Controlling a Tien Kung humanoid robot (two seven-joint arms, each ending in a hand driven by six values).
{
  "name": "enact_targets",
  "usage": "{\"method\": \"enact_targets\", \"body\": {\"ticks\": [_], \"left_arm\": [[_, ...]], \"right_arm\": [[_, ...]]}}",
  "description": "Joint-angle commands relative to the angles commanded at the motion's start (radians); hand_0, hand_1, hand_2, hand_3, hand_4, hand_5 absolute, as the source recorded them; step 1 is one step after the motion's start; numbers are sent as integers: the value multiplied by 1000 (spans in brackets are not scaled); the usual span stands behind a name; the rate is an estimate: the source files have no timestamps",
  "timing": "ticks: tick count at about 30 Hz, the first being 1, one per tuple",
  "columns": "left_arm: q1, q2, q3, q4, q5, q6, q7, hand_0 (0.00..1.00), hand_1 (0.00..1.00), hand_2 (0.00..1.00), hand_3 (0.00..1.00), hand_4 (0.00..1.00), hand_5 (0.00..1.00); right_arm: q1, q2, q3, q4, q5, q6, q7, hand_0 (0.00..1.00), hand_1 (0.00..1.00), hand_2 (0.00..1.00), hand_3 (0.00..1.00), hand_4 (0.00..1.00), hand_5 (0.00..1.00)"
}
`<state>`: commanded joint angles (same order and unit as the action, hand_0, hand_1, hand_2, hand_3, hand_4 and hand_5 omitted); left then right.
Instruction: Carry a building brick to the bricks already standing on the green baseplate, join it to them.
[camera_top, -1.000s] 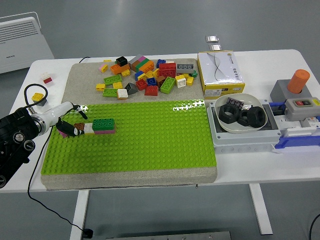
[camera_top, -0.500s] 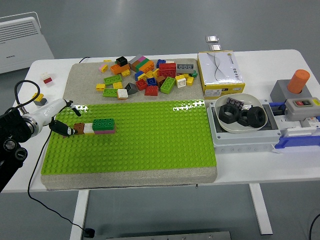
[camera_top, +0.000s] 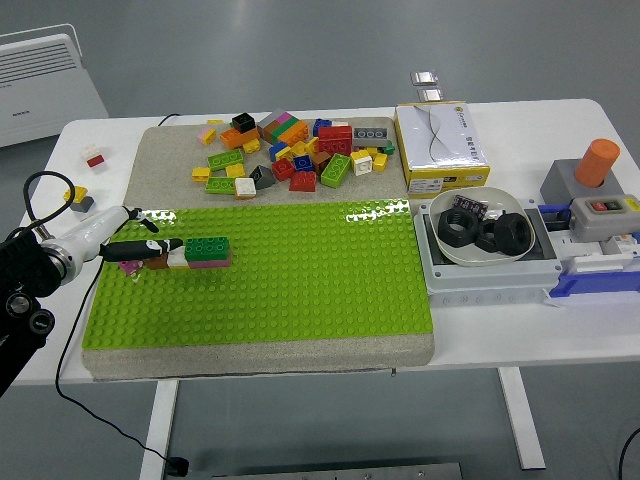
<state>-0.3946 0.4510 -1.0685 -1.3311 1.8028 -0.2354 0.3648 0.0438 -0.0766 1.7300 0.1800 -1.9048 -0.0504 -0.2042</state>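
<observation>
Left hand (camera_top: 125, 240) repositioned: arm body pulled back toward the left picture edge and lower than 1.0 s ago, less of the black forearm showing. Fingers (camera_top: 150, 244), previously angled down-right onto the green baseplate (camera_top: 260, 290), now stretch nearly level, tips over the brown brick (camera_top: 160, 262) at the left end of the brick row (camera_top: 195, 254). Black cable (camera_top: 40, 185) loop now arches further left over the desk (camera_top: 100, 140) beside the yellow brick (camera_top: 76, 193)
</observation>
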Motion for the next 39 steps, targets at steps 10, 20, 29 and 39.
{"method": "enact_targets", "body": {"ticks": [10, 20, 29, 39], "left_arm": [[12, -2, 3, 9, -1, -8, 4, 998, 998, 998, 722, 936, 941], [17, -14, 9, 38, -5, -5, 0, 998, 998, 998, 714, 943, 929], [21, -25, 26, 36, -8, -4, -4, 998, 998, 998, 711, 945, 923], [21, -22, 26, 35, -4, -5, -8, 998, 998, 998, 703, 947, 918]], "right_arm": [[0, -2, -6, 0, 3, -1, 0, 711, 721, 771, 787, 851, 998], [0, -1, -11, 0, 8, -2, -1, 710, 721, 770, 787, 852, 998], [-2, 0, -12, 0, 9, -2, -1, 710, 721, 769, 787, 851, 998], [-2, 1, -12, 0, 10, -2, -1, 710, 721, 769, 787, 852, 998]]}}
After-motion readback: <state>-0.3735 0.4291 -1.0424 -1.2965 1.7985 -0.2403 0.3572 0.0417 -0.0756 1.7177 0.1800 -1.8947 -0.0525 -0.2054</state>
